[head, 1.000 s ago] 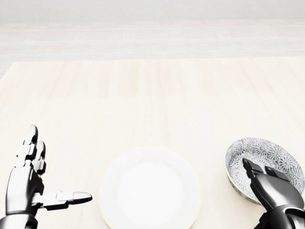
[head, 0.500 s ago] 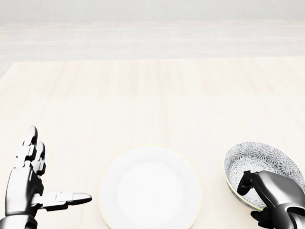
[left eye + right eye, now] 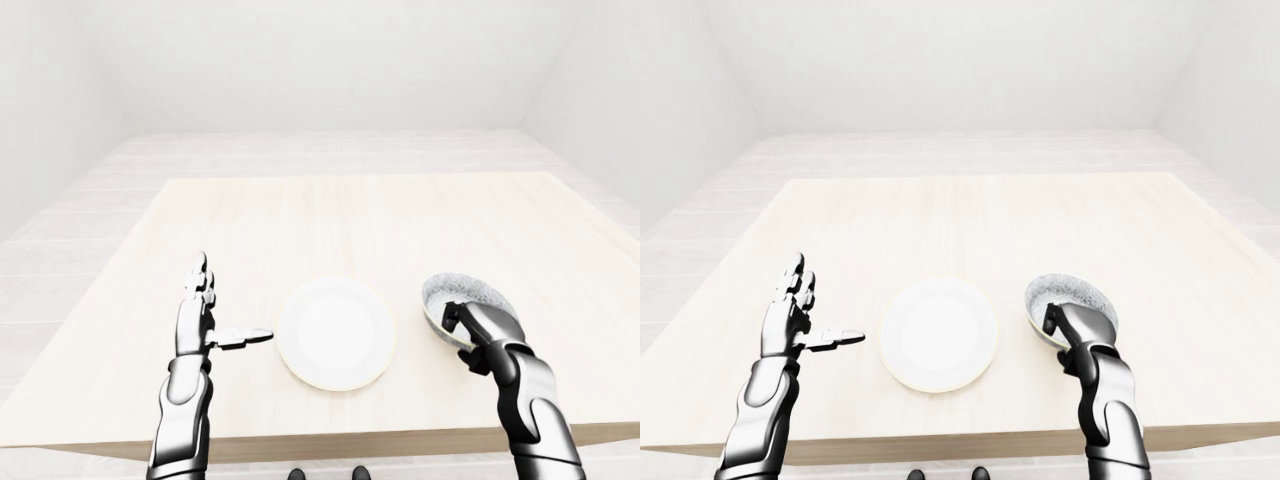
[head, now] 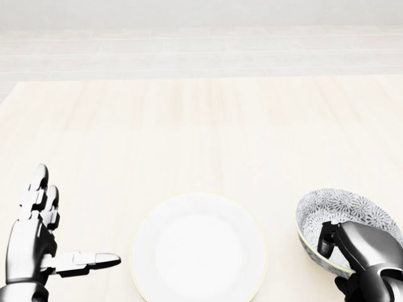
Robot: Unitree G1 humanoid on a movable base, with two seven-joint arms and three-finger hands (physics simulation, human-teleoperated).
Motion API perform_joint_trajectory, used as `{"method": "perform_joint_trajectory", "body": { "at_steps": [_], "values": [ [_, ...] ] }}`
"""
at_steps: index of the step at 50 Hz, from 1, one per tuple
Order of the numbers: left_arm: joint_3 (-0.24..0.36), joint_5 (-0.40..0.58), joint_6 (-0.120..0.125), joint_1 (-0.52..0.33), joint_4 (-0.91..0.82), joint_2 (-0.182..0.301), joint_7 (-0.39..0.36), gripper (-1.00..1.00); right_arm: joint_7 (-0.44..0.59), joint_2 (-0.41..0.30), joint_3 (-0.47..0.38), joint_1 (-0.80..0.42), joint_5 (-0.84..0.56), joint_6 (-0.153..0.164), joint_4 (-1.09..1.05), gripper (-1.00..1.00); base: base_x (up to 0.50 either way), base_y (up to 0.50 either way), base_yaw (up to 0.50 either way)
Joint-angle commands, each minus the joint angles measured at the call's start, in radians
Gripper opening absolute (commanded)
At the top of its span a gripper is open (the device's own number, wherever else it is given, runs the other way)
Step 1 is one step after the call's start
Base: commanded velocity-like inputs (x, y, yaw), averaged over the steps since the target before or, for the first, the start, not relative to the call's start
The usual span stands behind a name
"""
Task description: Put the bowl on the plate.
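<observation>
A white round plate (image 4: 198, 248) lies on the pale wooden table (image 3: 350, 220), low in the head view and near its middle. To its right sits a bowl (image 4: 343, 211) with a grey flower pattern inside. My right hand (image 4: 334, 253) is shut on the bowl's near rim: the fingers (image 4: 326, 236) curl over the rim into the bowl, and the hand hides the rim's lower part. My left hand (image 4: 72, 226) stands open to the left of the plate, fingers up and thumb pointing toward the plate, holding nothing.
The table's near edge (image 3: 330, 440) runs just below the plate in the left-eye view. A pale tiled floor (image 3: 330, 145) and white walls surround the table. Nothing else stands on the tabletop.
My right hand's fingers have curled from straight to closed over the bowl's near rim. The bowl has shifted slightly. The left hand and the plate have not moved.
</observation>
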Motion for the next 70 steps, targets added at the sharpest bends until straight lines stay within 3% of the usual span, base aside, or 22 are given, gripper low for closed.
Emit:
{"method": "perform_joint_trajectory", "body": {
  "at_steps": [1,8,37,54,70],
  "values": [
    [-0.001,0.001,0.005,-0.007,-0.002,0.001,0.001,1.00,-0.022,-0.008,-0.001,-0.012,-0.002,0.000,-0.030,-0.76,0.00,0.00,0.00],
    [-0.005,0.002,0.008,-0.020,0.006,0.001,0.004,1.00,-0.008,-0.020,0.002,-0.020,-0.036,0.000,-0.083,-0.71,0.00,0.00,0.00],
    [-0.014,0.004,-0.007,-0.031,0.045,0.003,0.008,1.00,0.019,0.045,0.066,-0.035,-0.179,0.000,-0.220,-0.76,0.00,0.00,0.00],
    [-0.020,0.009,-0.007,-0.028,0.057,0.001,0.010,1.00,-0.058,0.060,0.121,-0.037,-0.258,0.000,-0.264,-0.75,0.00,0.00,0.00],
    [-0.021,0.015,-0.007,-0.027,0.060,0.003,0.013,1.00,-0.117,0.149,0.221,-0.006,-0.323,0.000,-0.284,-0.69,0.00,0.00,0.00]
  ]
}}
